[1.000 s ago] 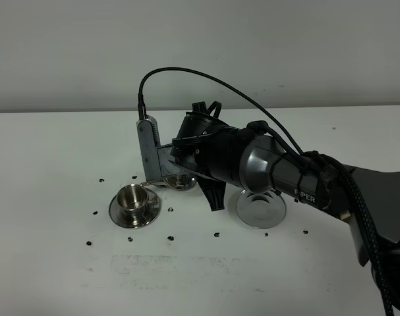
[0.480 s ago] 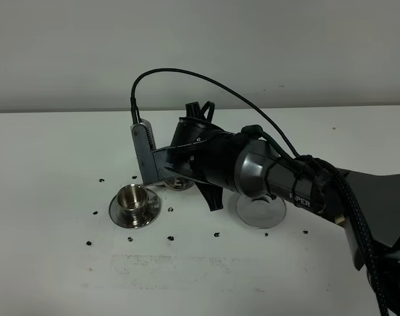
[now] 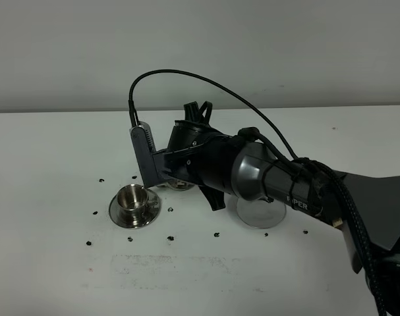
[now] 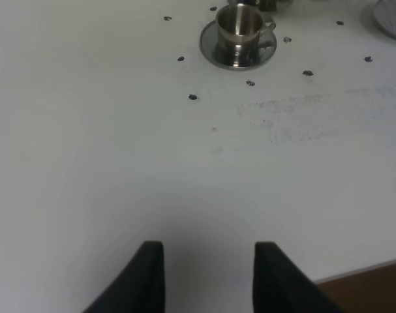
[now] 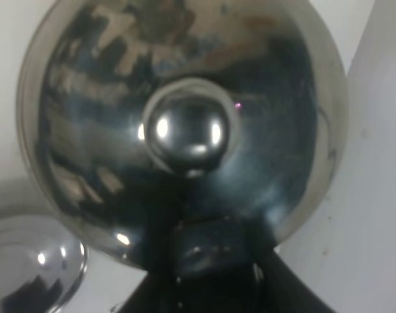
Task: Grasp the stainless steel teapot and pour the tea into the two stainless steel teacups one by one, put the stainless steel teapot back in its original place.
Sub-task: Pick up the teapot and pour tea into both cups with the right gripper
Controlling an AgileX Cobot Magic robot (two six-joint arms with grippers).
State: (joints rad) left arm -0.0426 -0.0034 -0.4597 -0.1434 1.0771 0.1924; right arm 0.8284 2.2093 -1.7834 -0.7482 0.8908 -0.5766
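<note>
In the clenched fingers of the right gripper, the teapot is hard, shiny and slippery, maybe heavy; its handle is the safest hold.

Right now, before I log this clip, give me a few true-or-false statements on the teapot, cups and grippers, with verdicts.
1. The right gripper is clamped on the stainless steel teapot, holding it off the table. True.
2. The teapot sits on the wide saucer. False: that saucer is bare, and the teapot is up in the right gripper.
3. The left gripper holds a teacup. False: its jaws stand apart with nothing between them, over bare table.
4. The teacup on the left of the exterior view stands upright on its small saucer. True.
</note>
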